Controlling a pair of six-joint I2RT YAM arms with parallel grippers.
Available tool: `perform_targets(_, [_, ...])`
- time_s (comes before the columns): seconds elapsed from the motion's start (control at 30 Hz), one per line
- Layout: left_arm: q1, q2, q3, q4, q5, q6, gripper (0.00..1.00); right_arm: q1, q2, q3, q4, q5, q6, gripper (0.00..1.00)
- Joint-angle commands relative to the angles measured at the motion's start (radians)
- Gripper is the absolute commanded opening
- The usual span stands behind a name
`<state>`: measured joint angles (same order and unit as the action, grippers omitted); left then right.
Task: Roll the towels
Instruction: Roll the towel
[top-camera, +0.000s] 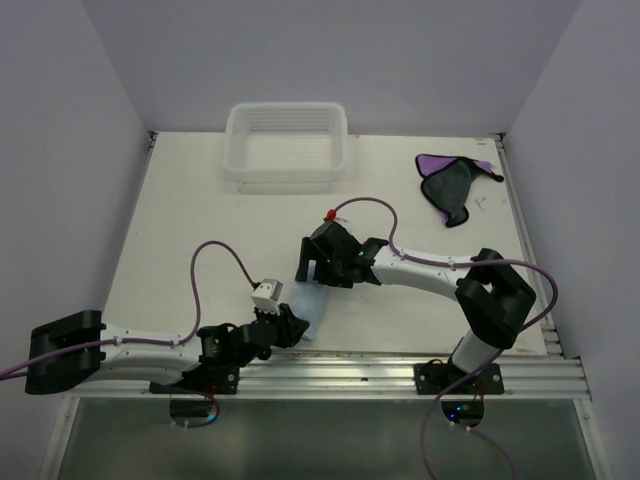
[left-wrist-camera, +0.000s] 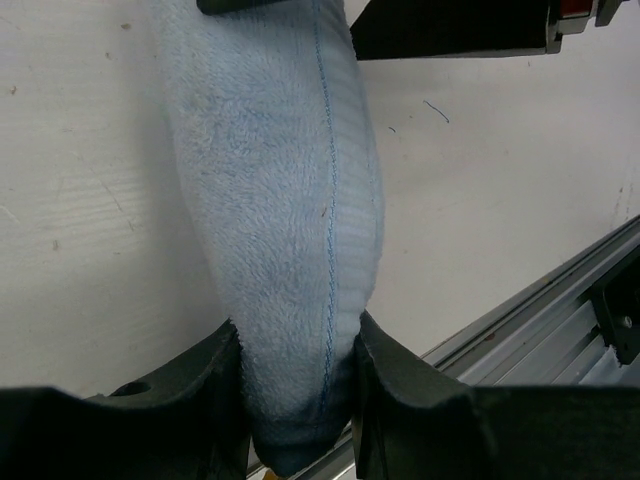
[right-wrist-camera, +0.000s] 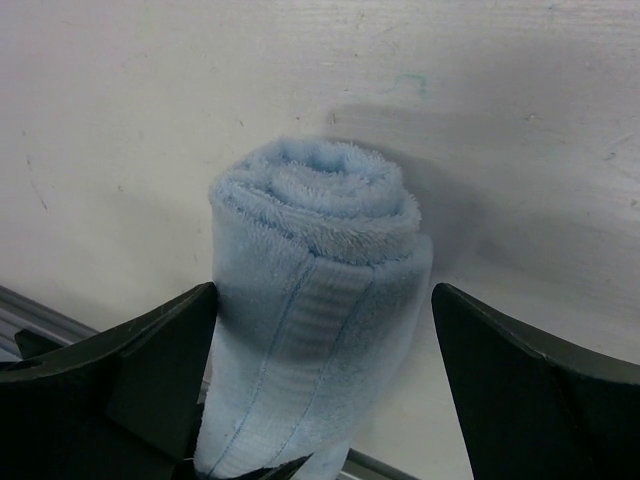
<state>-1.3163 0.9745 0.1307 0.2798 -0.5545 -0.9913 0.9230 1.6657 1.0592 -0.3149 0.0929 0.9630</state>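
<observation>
The light blue towel (left-wrist-camera: 290, 200) is rolled into a thick tube near the table's front edge. My left gripper (left-wrist-camera: 297, 400) is shut on one end of it, both fingers pressing into the pile. From the right wrist view the roll's spiral end (right-wrist-camera: 315, 200) faces the camera. My right gripper (right-wrist-camera: 322, 295) stands open around the roll, its left finger (right-wrist-camera: 170, 350) against the cloth and its right finger (right-wrist-camera: 520, 380) well apart. From above, the roll (top-camera: 308, 324) is partly hidden under the left gripper (top-camera: 290, 325); the right gripper (top-camera: 320, 275) hovers just behind. The purple and dark towel (top-camera: 452, 185) lies crumpled at the back right.
A white basket (top-camera: 287, 172) stands at the back middle of the table. The metal rail (top-camera: 380, 370) along the front edge runs just beside the roll. Purple cables loop over both arms.
</observation>
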Motion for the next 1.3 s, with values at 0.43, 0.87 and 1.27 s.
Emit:
perform_targets(0.43, [-0.004,0.01,-0.007,0.021,-0.045,-0.043,0.45,0.025,0.081,0.034,0.033,0.019,0.04,0.73])
perform_targets(0.87, [-0.006,-0.01,0.13,-0.234,-0.07,0.005,0.71,0.025,0.123,0.131,-0.101,0.042,0.003,0.59])
perform_targets(1.27, [-0.006,0.042,0.332,-0.499,-0.18,0.124,0.76,0.025,0.161,0.206,-0.171,0.034,-0.001,0.59])
